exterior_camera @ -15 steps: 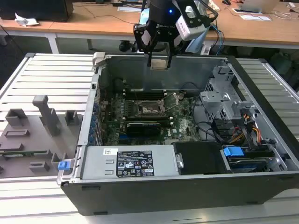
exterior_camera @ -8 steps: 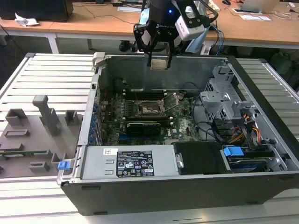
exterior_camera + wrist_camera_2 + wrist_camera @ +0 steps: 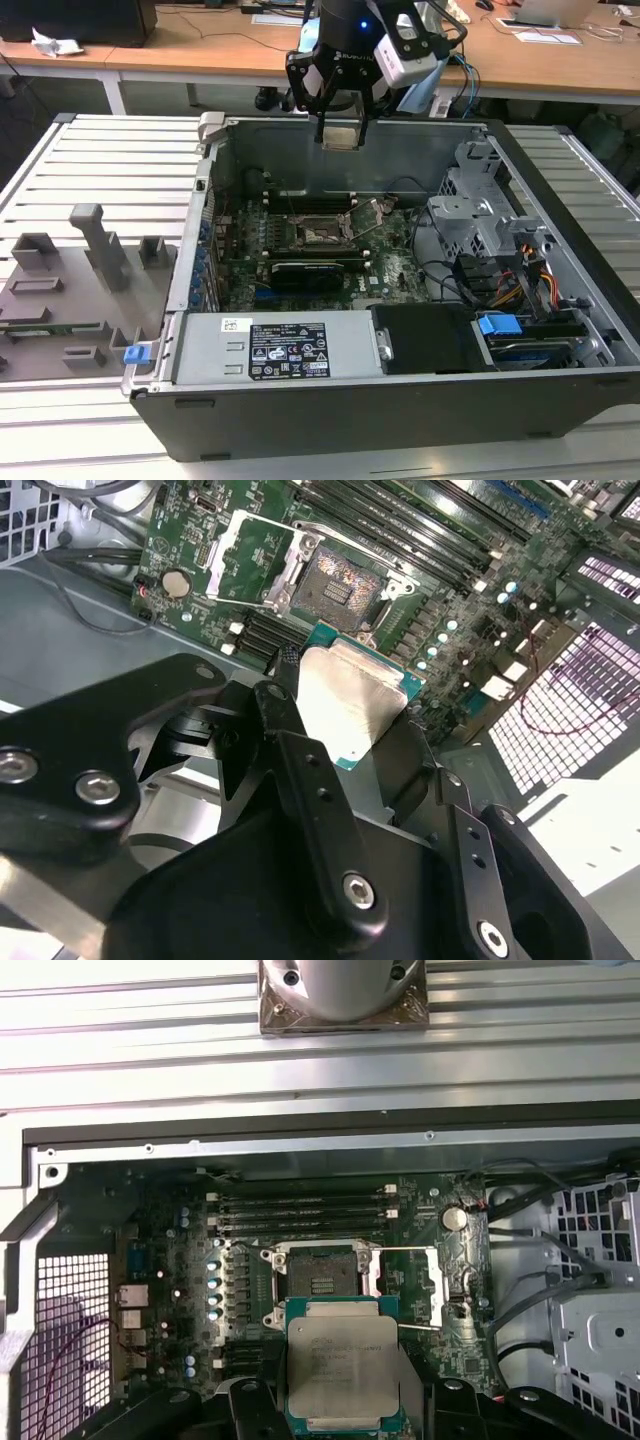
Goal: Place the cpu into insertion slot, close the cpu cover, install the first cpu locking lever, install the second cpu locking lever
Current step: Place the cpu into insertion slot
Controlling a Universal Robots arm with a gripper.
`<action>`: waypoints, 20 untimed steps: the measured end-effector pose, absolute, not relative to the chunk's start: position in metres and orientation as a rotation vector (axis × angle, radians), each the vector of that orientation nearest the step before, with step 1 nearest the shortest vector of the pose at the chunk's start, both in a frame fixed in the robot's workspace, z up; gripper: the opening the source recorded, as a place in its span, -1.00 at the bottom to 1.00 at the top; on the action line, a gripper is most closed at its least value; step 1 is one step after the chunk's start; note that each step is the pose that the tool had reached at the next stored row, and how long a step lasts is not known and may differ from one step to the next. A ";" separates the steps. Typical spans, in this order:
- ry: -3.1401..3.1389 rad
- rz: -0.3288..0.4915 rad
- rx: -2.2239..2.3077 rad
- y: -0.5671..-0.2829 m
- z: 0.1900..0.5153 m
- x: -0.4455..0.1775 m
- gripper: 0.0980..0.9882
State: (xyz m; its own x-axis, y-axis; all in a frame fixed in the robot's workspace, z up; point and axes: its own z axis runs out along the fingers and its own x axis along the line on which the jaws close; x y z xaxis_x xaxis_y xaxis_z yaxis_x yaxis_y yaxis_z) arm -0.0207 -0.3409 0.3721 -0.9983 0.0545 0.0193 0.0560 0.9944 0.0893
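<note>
Slot [image 3: 320, 1285]: bare, ahead of the fingertips, well apart.
Cpu [image 3: 342, 1365]: lies flat between the fingers of my gripper [image 3: 342, 1405], which clamp two of its edges.
Cover [image 3: 434, 1285]: swung open beside the slot.
Risk, I judge: a skewed or tilted chip seats off-square and bends socket pins.

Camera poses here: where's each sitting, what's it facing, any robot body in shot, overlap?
Exterior view: off the arm, looking down into the open case; shows arm and tool holding the cpu.
First wrist view: on the wrist, facing the slot past the cpu; tool edges show.
Second wrist view: on the wrist, oblique onto the slot; tool links in front.
Shared: both wrist views show cpu and slot.
</note>
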 end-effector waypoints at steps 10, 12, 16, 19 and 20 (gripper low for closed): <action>-3.120 -0.141 -0.107 -0.341 0.372 -0.021 -0.01; -3.120 -0.141 -0.110 -0.341 0.372 -0.021 -0.01; -3.120 -0.141 -0.119 -0.341 0.372 -0.021 -0.01; -3.120 -0.141 -0.127 -0.341 0.372 -0.021 -0.01; -3.120 -0.141 -0.129 -0.341 0.371 -0.021 -0.01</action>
State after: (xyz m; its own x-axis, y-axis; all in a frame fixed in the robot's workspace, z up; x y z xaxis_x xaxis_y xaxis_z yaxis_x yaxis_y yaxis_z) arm -0.0208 -0.3409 0.3715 -0.9965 0.0816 0.0193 0.0830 0.9925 0.0893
